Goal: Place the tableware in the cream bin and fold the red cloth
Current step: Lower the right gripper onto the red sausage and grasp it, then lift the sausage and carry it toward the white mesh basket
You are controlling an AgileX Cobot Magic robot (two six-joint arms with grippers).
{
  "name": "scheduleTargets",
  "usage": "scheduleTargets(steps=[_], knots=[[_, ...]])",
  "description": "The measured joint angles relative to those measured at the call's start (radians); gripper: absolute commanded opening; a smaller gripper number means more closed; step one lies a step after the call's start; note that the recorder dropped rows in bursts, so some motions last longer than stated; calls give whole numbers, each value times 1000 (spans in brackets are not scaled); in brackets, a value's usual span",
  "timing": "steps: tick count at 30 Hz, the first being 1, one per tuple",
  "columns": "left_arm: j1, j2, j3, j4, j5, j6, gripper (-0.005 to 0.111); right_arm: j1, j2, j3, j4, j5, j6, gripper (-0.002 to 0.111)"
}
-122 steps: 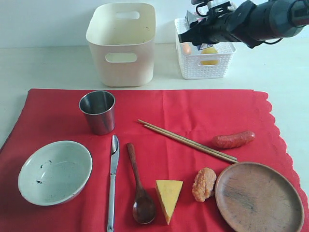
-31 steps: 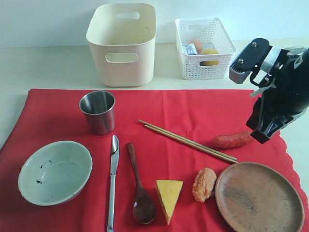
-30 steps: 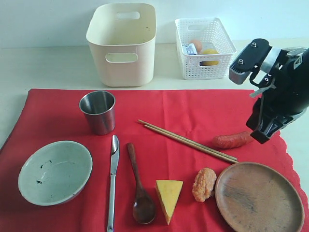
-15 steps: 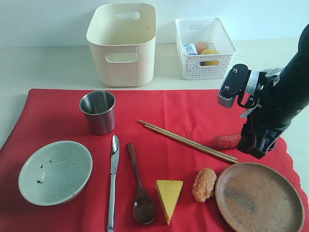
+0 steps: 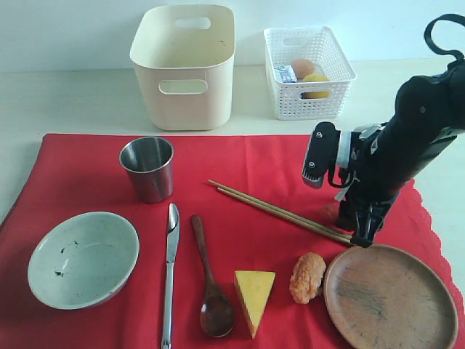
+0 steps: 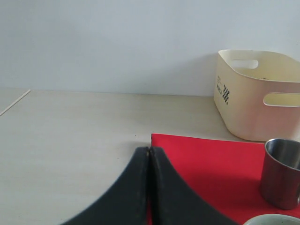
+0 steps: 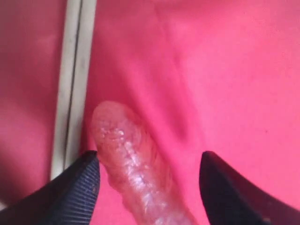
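Descent complete: right hand [image 7: 150,185], jaws now spread, straddles the reddish-brown sausage [image 7: 129,154] beside the wooden chopsticks [image 5: 280,211] on the bright red cloth [image 5: 276,160]. Judged step: food removal first; the tall cream plastic bin [image 5: 185,94] shows nothing inside.

Around the sausage [image 7: 126,150], room is narrowed by the wooden chopsticks [image 5: 280,211] just beside it at 7 o'clock and the brown plate [image 5: 389,298] at 5 o'clock. Bare red cloth [image 5: 287,160] is left open toward 11 o'clock.

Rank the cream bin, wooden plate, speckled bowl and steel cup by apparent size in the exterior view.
Cream bin and wooden plate: about alike, plate nearer the camera.
Then speckled bowl.
Steel cup smallest.
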Motion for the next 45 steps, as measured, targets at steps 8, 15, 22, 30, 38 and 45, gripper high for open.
scheduleTargets(steps=[8, 15, 22, 30, 38, 45], knots=[[0, 0, 0, 0, 0, 0, 2, 0, 27, 0, -4, -76, 10, 59], [0, 0, 0, 0, 0, 0, 2, 0, 27, 0, -6, -82, 10, 44], [0, 0, 0, 0, 0, 0, 2, 0, 27, 0, -6, -82, 13, 16], [0, 0, 0, 0, 0, 0, 2, 0, 27, 0, -6, -82, 14, 0], [0, 0, 0, 0, 0, 0, 2, 0, 19, 0, -6, -79, 14, 0], [0, 0, 0, 0, 0, 0, 2, 0, -60, 0, -6, -78, 26, 0]])
